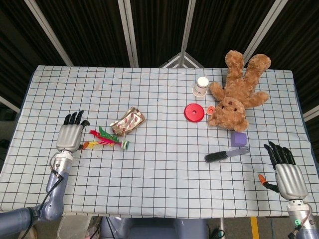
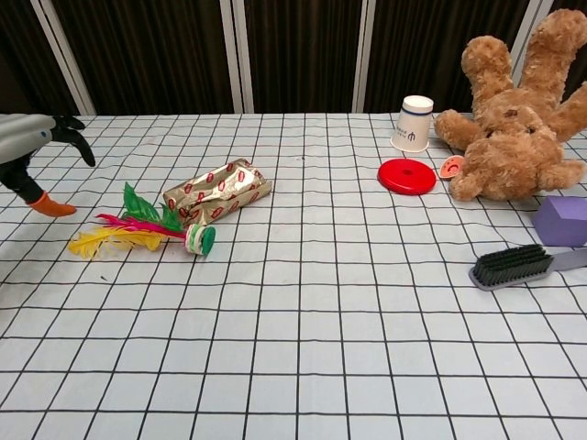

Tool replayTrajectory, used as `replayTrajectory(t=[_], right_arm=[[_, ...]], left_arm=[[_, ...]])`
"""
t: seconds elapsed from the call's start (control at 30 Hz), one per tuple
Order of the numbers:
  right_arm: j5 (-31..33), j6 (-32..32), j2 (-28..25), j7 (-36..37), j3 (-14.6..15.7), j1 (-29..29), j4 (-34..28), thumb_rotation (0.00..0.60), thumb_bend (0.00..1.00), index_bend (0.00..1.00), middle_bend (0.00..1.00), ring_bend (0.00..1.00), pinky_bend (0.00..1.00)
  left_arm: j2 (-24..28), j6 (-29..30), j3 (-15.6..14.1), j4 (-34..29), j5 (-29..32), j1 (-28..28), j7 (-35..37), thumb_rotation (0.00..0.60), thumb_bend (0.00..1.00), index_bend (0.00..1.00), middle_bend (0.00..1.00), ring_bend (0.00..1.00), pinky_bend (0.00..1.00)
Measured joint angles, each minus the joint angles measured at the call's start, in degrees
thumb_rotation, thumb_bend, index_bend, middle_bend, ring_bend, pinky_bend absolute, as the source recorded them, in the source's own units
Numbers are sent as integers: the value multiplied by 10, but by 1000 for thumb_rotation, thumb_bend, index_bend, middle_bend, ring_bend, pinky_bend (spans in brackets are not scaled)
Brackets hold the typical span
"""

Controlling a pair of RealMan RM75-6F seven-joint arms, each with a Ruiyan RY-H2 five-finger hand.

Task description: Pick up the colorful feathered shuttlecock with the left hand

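Hovering your silver-backed, black-fingered left hand (image 1: 70, 136) empty and spread just beside the red, yellow and green feathered shuttlecock (image 1: 106, 140) makes sense, since those feather tips point straight at it.

Only the foil packet (image 1: 128, 121) crowds the shuttlecock (image 1: 106, 139); its right side lies open.

Lab test cell: checkered tablecloth (image 1: 164, 164) on table, black curtain (image 1: 159, 30) with metal frame struts (image 1: 128, 32) behind.
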State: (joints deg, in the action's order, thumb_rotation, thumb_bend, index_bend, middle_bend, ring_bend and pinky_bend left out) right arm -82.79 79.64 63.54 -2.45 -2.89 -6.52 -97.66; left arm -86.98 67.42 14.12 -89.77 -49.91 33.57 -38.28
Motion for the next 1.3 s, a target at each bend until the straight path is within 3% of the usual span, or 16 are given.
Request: replayTrajectory(t=[0.17, 0.47, 0.77, 1.3], right_arm=[[2, -3, 0, 2, -1, -1, 2, 600, 341, 0, 0, 0, 0], [1, 1, -2, 9, -2, 1, -2, 600, 342, 0, 0, 0, 0], [-2, -2, 0, 10, -2, -1, -3, 600, 342, 0, 0, 0, 0], [-1, 0, -3, 17, -3, 0, -3, 600, 341, 0, 0, 0, 0]], left_arm=[[-15, -2, -9, -6, -8, 14, -14, 600, 357, 391, 0, 0, 0], [-29, 13, -41, -4, -23, 9, -19, 600, 358, 431, 0, 0, 0], [-75, 16, -35, 55, -43, 16, 15, 600, 372, 444, 2, 0, 0], [-93, 12, -45, 71, -49, 20, 6, 600, 372, 488, 16, 0, 0]])
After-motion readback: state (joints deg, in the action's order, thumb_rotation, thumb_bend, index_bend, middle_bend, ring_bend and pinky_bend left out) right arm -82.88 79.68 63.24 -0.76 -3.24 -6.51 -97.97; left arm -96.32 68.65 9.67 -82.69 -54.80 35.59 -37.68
